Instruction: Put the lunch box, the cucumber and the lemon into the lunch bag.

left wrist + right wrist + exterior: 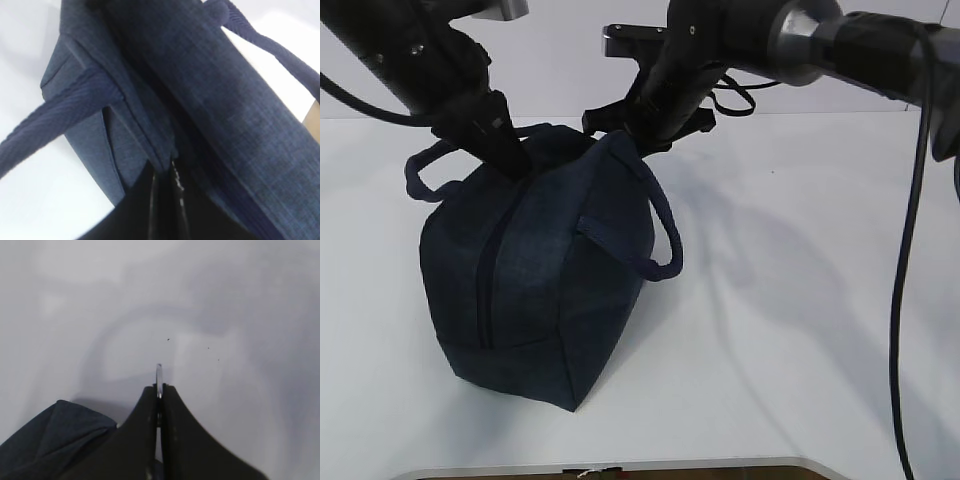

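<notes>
— One lunch bag (535,290) stands left of centre on the white table (800,330), zipper line up, two loop handles (655,225). No writing shows.

— Arms?

— Two, both reaching down at the bag's far end. Left gripper (167,172) is pinched tight on the fabric by the zipper; right gripper (159,390) is clamped on a thin silver ring (159,372).

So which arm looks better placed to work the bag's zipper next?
Probably the right. Its end effector is shut on a thin silver piece, seemingly the ring pull, at the lunch bag's far end. The left end effector is shut on fabric, likely bracing.
</notes>
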